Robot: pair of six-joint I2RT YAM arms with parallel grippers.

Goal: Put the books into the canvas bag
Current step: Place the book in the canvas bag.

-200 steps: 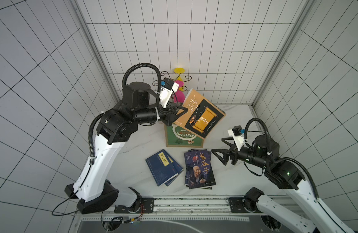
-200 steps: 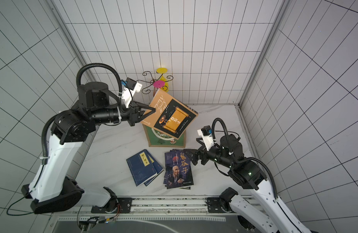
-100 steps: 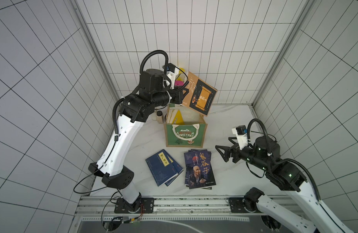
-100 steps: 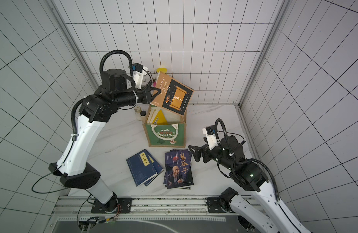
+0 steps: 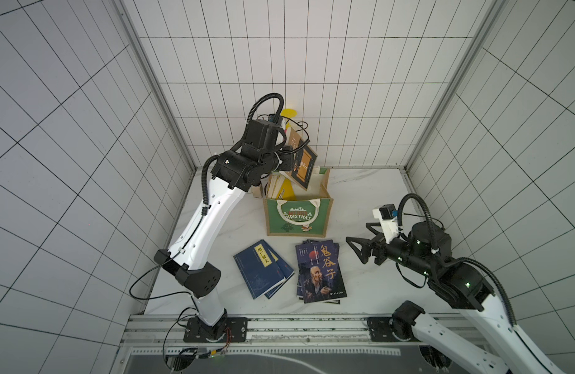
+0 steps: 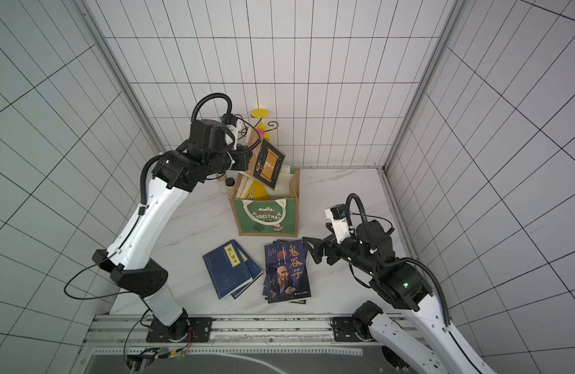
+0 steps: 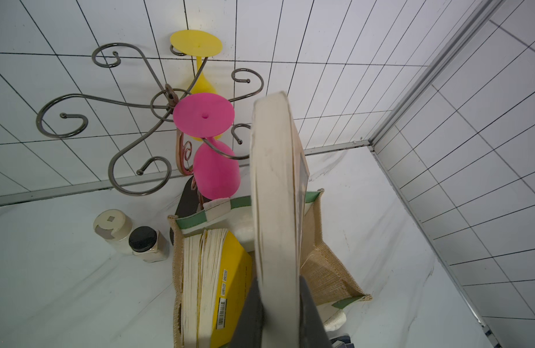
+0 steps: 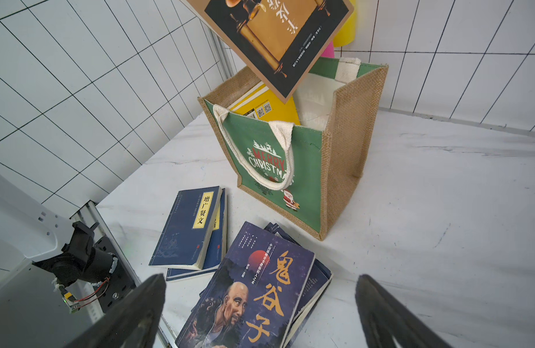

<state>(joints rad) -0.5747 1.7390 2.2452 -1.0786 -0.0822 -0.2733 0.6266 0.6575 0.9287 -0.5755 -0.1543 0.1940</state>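
my left gripper [image 7: 279,301] is clenched on a tan-and-black paperback with a gold scroll cover [image 5: 304,165], tilted over the open mouth of the boxy tan jute bag with green christmas panels [image 5: 297,217]. a bright yellow book [image 7: 233,286] stands inside at the bag's 9 o'clock side. this looks like the drop-in step: next i should tip the paperback upright, lower it and let go. my right gripper [image 5: 357,249] hangs wide open at 3 o'clock of the dark illustrated stack [image 5: 320,273].

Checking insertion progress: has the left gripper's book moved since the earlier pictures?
Yes: held book tipped steeper and shifted toward the back wall, relative to the canvas bag.
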